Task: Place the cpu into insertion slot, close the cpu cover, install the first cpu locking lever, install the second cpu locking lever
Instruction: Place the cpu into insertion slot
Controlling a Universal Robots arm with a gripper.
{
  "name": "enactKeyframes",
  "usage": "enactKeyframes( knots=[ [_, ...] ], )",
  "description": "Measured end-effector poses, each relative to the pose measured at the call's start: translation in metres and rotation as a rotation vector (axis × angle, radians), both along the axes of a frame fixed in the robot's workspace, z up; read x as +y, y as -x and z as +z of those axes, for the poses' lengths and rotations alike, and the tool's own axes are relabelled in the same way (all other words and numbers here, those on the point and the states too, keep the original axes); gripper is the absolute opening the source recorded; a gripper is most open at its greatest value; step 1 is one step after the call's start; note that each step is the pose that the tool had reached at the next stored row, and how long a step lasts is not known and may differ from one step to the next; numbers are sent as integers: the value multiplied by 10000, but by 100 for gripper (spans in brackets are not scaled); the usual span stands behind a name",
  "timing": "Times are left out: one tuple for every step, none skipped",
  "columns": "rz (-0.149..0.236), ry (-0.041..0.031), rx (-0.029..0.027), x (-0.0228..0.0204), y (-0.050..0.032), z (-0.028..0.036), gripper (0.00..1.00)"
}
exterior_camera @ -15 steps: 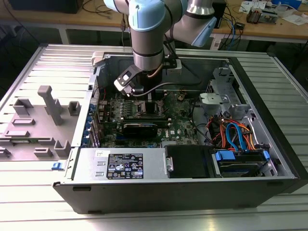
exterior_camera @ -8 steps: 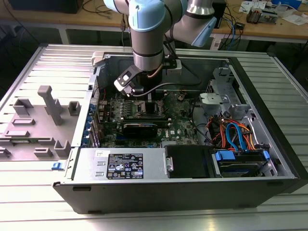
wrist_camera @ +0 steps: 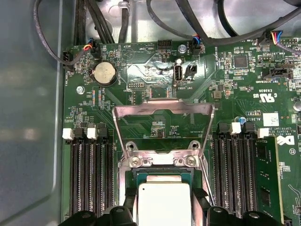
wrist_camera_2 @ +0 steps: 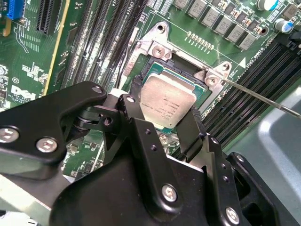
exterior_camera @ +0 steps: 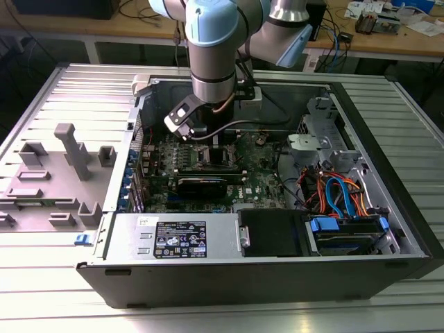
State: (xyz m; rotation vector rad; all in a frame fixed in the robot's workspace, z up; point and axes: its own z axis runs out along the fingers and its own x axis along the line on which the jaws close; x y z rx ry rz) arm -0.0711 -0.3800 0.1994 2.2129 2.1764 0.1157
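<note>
In the exterior view the arm [exterior_camera: 211, 69] reaches down into the case [exterior_camera: 263, 288], right over the slot [exterior_camera: 211, 156]. In the second wrist view the gripper [wrist_camera_2: 165, 110] has its fingers [wrist_camera_2: 137, 117] clamped on two sides of the cpu [wrist_camera_2: 170, 96], which is over the slot; I cannot tell whether it is seated. In the first wrist view the cover [wrist_camera: 162, 110] stands raised off the slot, and if the cpu goes in skewed, I reckon the slot's contacts could bend.

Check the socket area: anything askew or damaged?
Nothing stands out. The gripper holds the cpu square over the insertion slot, the cpu cover stands swung open, and no bent or loose parts show.
</note>
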Motion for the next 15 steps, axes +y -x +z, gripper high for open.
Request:
enactKeyframes(
  knots=[
    [1,0,0,-1,0,0,54],
    [1,0,1,-1,-1,0,54],
    [3,0,1,-1,-4,0,54],
    [7,1,1,-2,-6,0,54],
    [9,3,2,-1,-7,-1,54],
    [11,3,1,-1,-7,-2,54],
    [13,2,2,-1,-7,-7,54],
    [14,5,3,-2,-7,-12,54],
    [15,7,5,-2,-6,-23,54],
    [15,6,5,-3,-6,-25,54],
    [15,4,4,-2,-6,-26,54],
    [15,0,2,-1,-7,-29,54],
    [14,-1,2,-1,-7,-30,54],
    [15,0,2,-1,-7,-31,54],
    [15,-1,2,-2,-7,-32,54]
  ],
)
